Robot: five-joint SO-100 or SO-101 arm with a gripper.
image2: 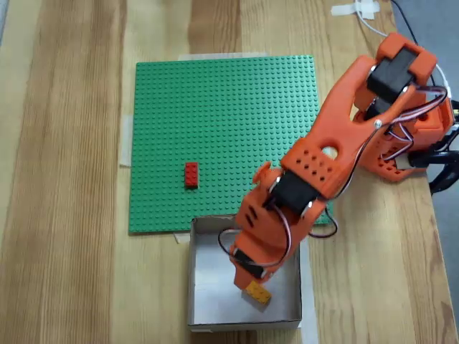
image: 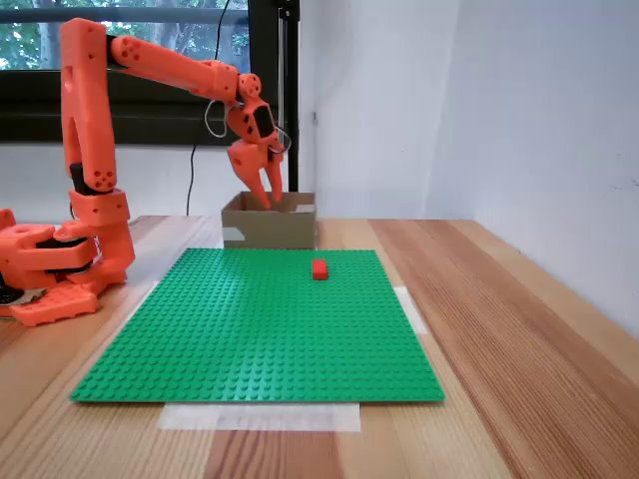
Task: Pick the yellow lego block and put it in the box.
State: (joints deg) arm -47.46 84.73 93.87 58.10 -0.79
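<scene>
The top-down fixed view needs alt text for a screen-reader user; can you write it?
An orange robot arm reaches over an open cardboard box, its hand empty above a yellow lego block on the box's floor. Beside the box lies a green studded baseplate on a wooden table, with a small red brick on it.

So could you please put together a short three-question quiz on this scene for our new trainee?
1. True or false: the pincer is above the box.
2. Which brick lies on the green baseplate? A) the red brick B) the yellow lego block C) a blue brick
3. Fill in: in the top-down fixed view, the yellow lego block sits at the tip of the ____.

Key: 1 true, in both fixed views. 2 A. 3 pincer; its grip is not closed on the block.
</scene>
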